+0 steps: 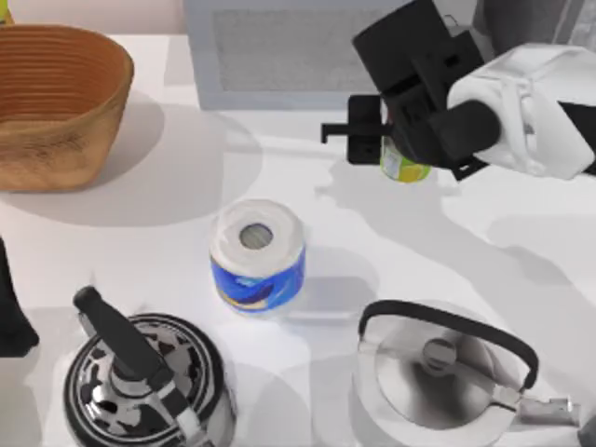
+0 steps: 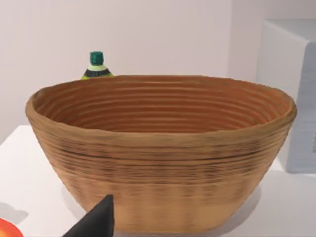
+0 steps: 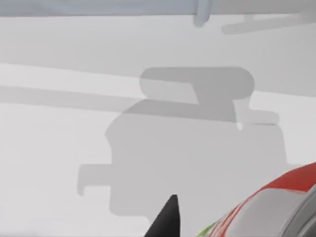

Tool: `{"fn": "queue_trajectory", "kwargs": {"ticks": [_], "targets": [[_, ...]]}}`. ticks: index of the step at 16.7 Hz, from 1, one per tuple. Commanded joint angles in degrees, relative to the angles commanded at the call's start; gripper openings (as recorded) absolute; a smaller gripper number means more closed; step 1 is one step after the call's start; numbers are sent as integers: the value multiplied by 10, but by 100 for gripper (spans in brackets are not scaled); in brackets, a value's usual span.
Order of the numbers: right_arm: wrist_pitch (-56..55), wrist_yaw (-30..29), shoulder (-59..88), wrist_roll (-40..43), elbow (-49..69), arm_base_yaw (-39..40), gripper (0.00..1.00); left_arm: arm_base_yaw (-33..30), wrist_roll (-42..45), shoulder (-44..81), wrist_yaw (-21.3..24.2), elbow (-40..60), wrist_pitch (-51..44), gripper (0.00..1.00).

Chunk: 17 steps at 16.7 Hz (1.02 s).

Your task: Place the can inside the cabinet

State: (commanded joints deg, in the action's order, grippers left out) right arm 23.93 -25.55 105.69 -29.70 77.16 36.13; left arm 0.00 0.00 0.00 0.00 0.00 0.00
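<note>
The can shows its yellow-green lower band under my right gripper, just in front of the cabinet at the back of the table. Its shadow falls apart from it, so it looks lifted. The right gripper is shut on the can. In the right wrist view the red can with its silver top sits close beside one dark fingertip. The cabinet is a grey box with a lighter framed panel. My left gripper is parked at the table's left edge.
A woven basket stands at the back left, with a green-capped bottle behind it. A white-and-blue paper roll stands mid-table. A black-and-white kettle and a silver kettle stand at the front.
</note>
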Motion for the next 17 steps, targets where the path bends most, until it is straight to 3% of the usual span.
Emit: {"fn": "queue_trajectory", "kwargs": {"ticks": [4, 10, 17], "targets": [[65, 3, -31, 7, 38, 2, 0, 0, 0, 0, 0, 0, 0, 100], [61, 7, -36, 10, 35, -2, 0, 0, 0, 0, 0, 0, 0, 100], [-47, 94, -245, 97, -72, -119, 0, 0, 0, 0, 0, 0, 0, 100]]}}
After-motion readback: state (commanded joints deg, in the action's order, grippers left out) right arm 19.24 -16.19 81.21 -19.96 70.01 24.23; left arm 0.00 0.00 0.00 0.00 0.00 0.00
